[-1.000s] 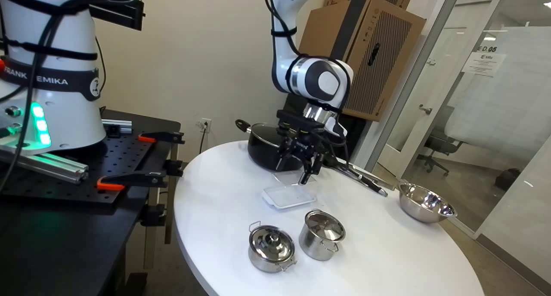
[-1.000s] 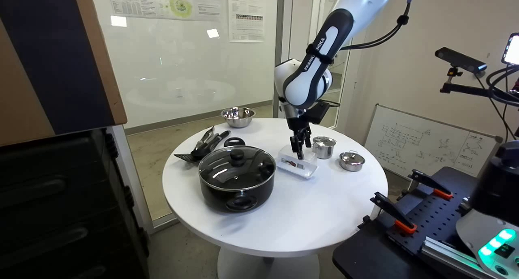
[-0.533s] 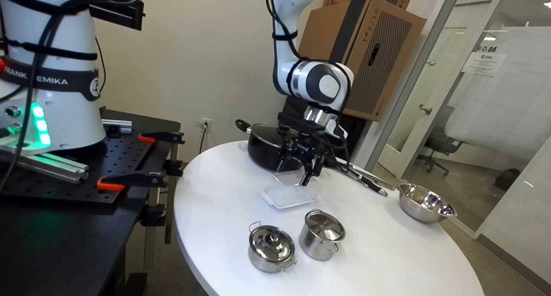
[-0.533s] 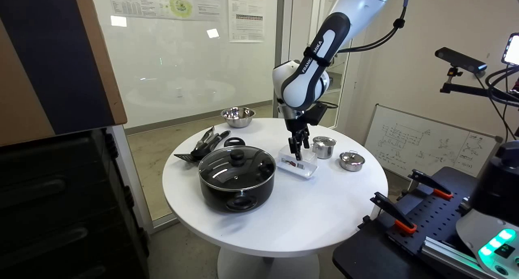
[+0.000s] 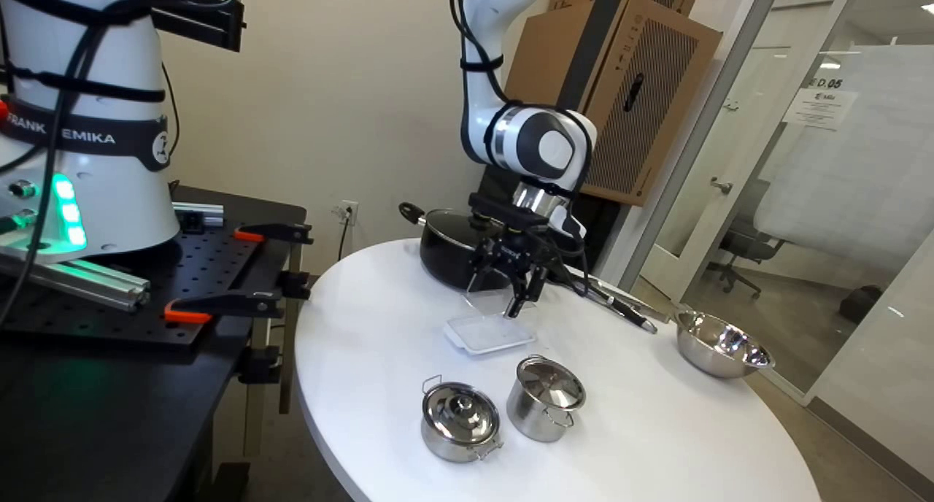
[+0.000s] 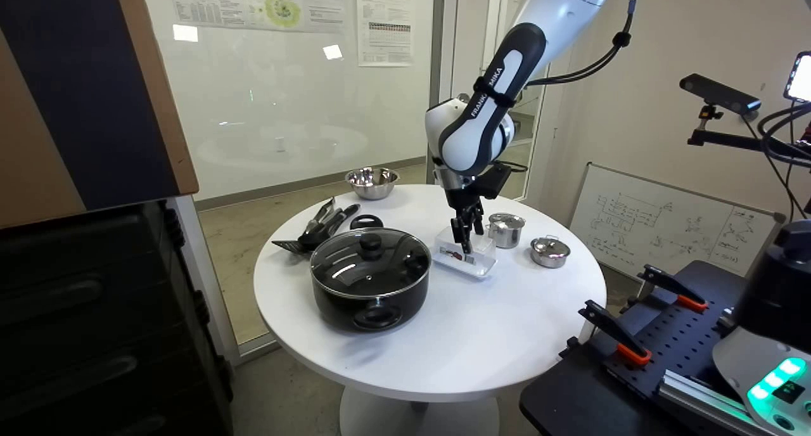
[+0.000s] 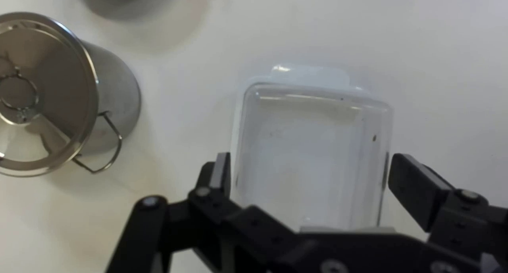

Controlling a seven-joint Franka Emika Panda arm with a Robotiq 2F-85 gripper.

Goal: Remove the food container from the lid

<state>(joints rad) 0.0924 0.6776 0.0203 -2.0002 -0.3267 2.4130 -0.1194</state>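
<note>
Wrist view: your gripper [image 7: 311,177] is released, with its jaws spread to the left and right of the food container [image 7: 305,158]. You cannot confirm finger contact. The food container sits on the lid [image 7: 311,76], whose whitish tab shows past the far edge. To the left you see the tall steel pot [image 7: 43,94].

In an exterior view, you find the food container and lid on the white table [image 5: 642,422], between the black pot [image 5: 446,257] at the far side and the low steel pot [image 5: 460,423] at the near side. The steel bowl [image 5: 708,357] is to the right.

In an exterior view, the black pot stands near left, dark utensils [image 6: 322,228] beyond it.
</note>
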